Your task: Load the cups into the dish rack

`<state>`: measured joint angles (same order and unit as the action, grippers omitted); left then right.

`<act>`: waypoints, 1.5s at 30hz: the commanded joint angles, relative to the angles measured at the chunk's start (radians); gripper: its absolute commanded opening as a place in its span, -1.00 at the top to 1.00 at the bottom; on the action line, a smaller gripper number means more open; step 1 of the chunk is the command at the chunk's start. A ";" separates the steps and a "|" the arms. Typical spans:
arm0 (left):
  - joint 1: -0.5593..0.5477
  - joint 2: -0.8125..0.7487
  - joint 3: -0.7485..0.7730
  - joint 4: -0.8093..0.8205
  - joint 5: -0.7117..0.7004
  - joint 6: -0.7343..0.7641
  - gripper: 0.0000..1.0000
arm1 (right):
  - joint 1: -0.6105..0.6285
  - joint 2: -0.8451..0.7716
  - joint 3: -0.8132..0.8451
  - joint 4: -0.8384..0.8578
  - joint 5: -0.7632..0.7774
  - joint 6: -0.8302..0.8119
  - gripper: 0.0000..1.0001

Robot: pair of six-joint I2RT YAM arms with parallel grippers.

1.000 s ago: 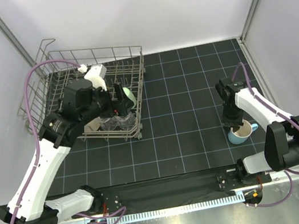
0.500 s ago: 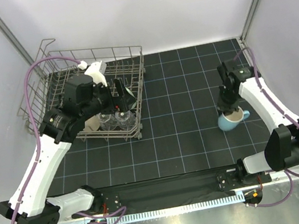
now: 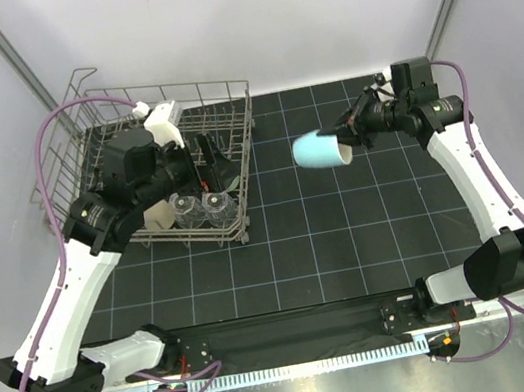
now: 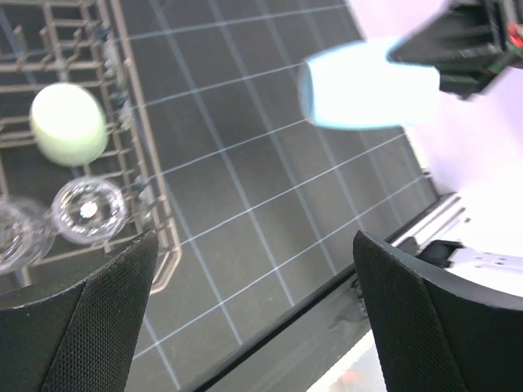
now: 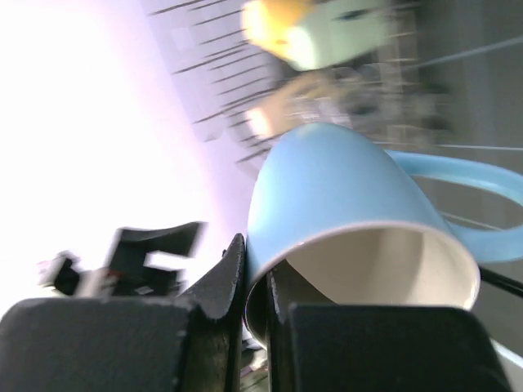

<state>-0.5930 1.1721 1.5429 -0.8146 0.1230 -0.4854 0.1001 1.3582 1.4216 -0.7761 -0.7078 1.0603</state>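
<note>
Right wrist: jaws pinch the light-blue mug (image 5: 339, 184).

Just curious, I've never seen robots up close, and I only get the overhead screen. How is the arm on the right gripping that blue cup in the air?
Observer: Its wrist camera shows the right arm's jaws shut on the rim of the light-blue mug, pinching the wall from inside and outside.
Visitor: What's hidden under the other arm, over the rack?
Observer: A mint-green cup sits in the dish rack, beside a clear tumbler.
Visitor: Is that arm holding anything?
Observer: No. Its wrist camera shows the left arm's jaws wide open, with nothing between them.
</note>
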 commanded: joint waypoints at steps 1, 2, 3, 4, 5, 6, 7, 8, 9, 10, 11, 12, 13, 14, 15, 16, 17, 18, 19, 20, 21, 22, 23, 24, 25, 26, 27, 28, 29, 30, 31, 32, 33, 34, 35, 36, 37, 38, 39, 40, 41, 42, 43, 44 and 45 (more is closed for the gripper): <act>0.007 -0.043 0.013 0.104 0.078 0.001 -0.96 | 0.009 -0.064 -0.026 0.499 -0.243 0.390 0.92; 0.009 -0.049 0.011 0.115 0.104 -0.005 -0.98 | 0.012 -0.067 -0.051 0.564 -0.257 0.441 0.92; 0.009 -0.051 0.006 0.138 0.118 -0.010 -0.99 | 0.021 -0.071 -0.064 0.622 -0.274 0.489 0.92; 0.009 -0.054 0.005 0.153 0.131 -0.022 -0.99 | 0.024 -0.074 -0.087 0.740 -0.280 0.594 0.92; 0.009 -0.061 -0.006 0.175 0.183 -0.024 -0.99 | 0.030 -0.077 -0.104 0.814 -0.282 0.650 0.92; 0.009 -0.068 -0.015 0.199 0.214 -0.021 -0.99 | 0.045 -0.086 -0.125 0.890 -0.280 0.729 0.92; 0.009 -0.077 -0.029 0.274 0.243 -0.021 -1.00 | 0.053 -0.090 -0.150 0.975 -0.262 0.879 0.92; 0.009 -0.089 -0.071 0.310 0.272 -0.010 -1.00 | 0.065 -0.091 -0.194 1.149 -0.248 0.968 0.92; 0.009 -0.112 -0.092 0.349 0.299 0.002 -0.99 | 0.088 -0.090 -0.211 1.228 -0.227 1.037 0.92; 0.009 -0.123 -0.116 0.403 0.306 0.017 -0.99 | 0.105 -0.085 -0.223 1.343 -0.191 1.151 0.92; 0.009 -0.144 -0.156 0.429 0.310 0.057 -0.99 | 0.119 -0.082 -0.225 1.382 -0.171 1.191 0.92; 0.009 -0.156 -0.187 0.458 0.314 0.076 -1.00 | 0.134 -0.079 -0.221 1.409 -0.154 1.225 0.92; 0.009 -0.169 -0.213 0.486 0.323 0.099 -0.99 | 0.168 -0.071 -0.207 1.446 -0.121 1.262 0.92; 0.009 -0.193 -0.275 0.564 0.342 0.134 -0.99 | 0.183 -0.067 -0.195 1.459 -0.110 1.318 0.92; 0.009 -0.207 -0.309 0.606 0.346 0.152 -0.99 | 0.203 -0.059 -0.182 1.474 -0.095 1.348 0.92; 0.009 -0.218 -0.343 0.658 0.354 0.166 -0.99 | 0.239 -0.042 -0.152 1.501 -0.082 1.375 0.92; 0.009 -0.229 -0.377 0.734 0.360 0.201 -0.99 | 0.259 -0.030 -0.133 1.517 -0.059 1.427 0.92; 0.009 -0.236 -0.409 0.756 0.365 0.221 -0.99 | 0.276 -0.021 -0.116 1.531 -0.047 1.448 0.92; 0.009 -0.236 -0.414 0.768 0.369 0.238 -0.99 | 0.289 -0.010 -0.078 1.549 -0.041 1.464 0.92; 0.009 -0.235 -0.415 0.779 0.366 0.258 -0.99 | 0.315 0.005 -0.058 1.552 -0.038 1.481 0.92; 0.009 -0.233 -0.417 0.802 0.374 0.299 -0.99 | 0.325 0.010 -0.041 1.552 -0.033 1.501 0.92; 0.009 -0.229 -0.418 0.810 0.374 0.323 -1.00 | 0.334 0.010 -0.015 1.528 -0.030 1.504 0.92; 0.009 -0.226 -0.420 0.839 0.369 0.341 -0.99 | 0.342 0.002 -0.001 1.505 -0.038 1.505 0.92; 0.009 -0.224 -0.425 0.879 0.369 0.387 -0.99 | 0.343 -0.005 0.008 1.483 -0.039 1.508 0.92; 0.009 -0.220 -0.437 0.906 0.369 0.405 -0.99 | 0.342 -0.010 0.025 1.447 -0.042 1.509 0.92; 0.009 -0.216 -0.443 0.929 0.366 0.422 -0.99 | 0.343 -0.014 0.033 1.434 -0.045 1.509 0.92; 0.009 -0.212 -0.446 0.968 0.360 0.438 -0.99 | 0.342 -0.022 0.037 1.425 -0.056 1.517 0.92; 0.009 -0.198 -0.445 0.982 0.360 0.450 -0.99 | 0.343 -0.025 0.042 1.410 -0.061 1.517 0.92; 0.009 -0.190 -0.442 0.994 0.368 0.455 -0.96 | 0.342 -0.031 0.042 1.402 -0.064 1.520 0.92; 0.009 -0.181 -0.435 1.009 0.378 0.455 -0.93 | 0.343 -0.043 0.040 1.391 -0.074 1.520 0.92; 0.009 -0.169 -0.429 1.035 0.392 0.446 -0.92 | 0.343 -0.050 0.031 1.379 -0.078 1.521 0.92; 0.009 -0.151 -0.419 1.052 0.414 0.435 -0.90 | 0.342 -0.057 0.025 1.376 -0.079 1.523 0.92; 0.009 -0.141 -0.412 1.069 0.421 0.427 -0.90 | 0.343 -0.060 0.020 1.377 -0.081 1.524 0.92; 0.009 -0.134 -0.408 1.107 0.428 0.413 -0.89 | 0.343 -0.071 0.013 1.376 -0.082 1.527 0.92; 0.009 -0.117 -0.400 1.123 0.437 0.397 -0.88 | 0.343 -0.074 0.013 1.374 -0.085 1.528 0.92; 0.009 -0.108 -0.394 1.135 0.440 0.390 -0.86 | 0.343 -0.077 0.013 1.374 -0.087 1.529 0.92; 0.009 -0.098 -0.386 1.143 0.448 0.386 -0.85 | 0.343 -0.082 0.016 1.376 -0.094 1.532 0.92; 0.009 -0.089 -0.376 1.147 0.458 0.383 -0.82 | 0.342 -0.083 0.016 1.373 -0.097 1.534 0.92; 0.009 -0.069 -0.354 1.149 0.475 0.381 -0.80 | 0.343 -0.084 0.017 1.374 -0.102 1.535 0.92; 0.009 -0.059 -0.345 1.149 0.483 0.380 -0.80 | 0.343 -0.085 0.016 1.373 -0.105 1.538 0.92; 0.009 -0.054 -0.337 1.164 0.486 0.370 -0.79 | 0.342 -0.090 0.014 1.371 -0.110 1.540 0.92; 0.009 -0.043 -0.328 1.172 0.491 0.366 -0.79 | 0.343 -0.091 0.011 1.371 -0.114 1.541 0.92; 0.009 -0.040 -0.322 1.181 0.489 0.358 -0.79 | 0.343 -0.099 0.005 1.370 -0.122 1.541 0.92; 0.009 -0.038 -0.317 1.189 0.495 0.354 -0.78 | 0.343 -0.100 0.000 1.370 -0.125 1.543 0.92; 0.009 -0.034 -0.311 1.195 0.501 0.344 -0.77 | 0.343 -0.105 -0.004 1.370 -0.127 1.546 0.92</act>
<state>-0.5877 1.1419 1.1763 0.2733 0.5838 -0.1177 0.4431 1.3174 1.4040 0.5209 -0.8360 1.9755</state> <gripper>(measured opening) 0.892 0.096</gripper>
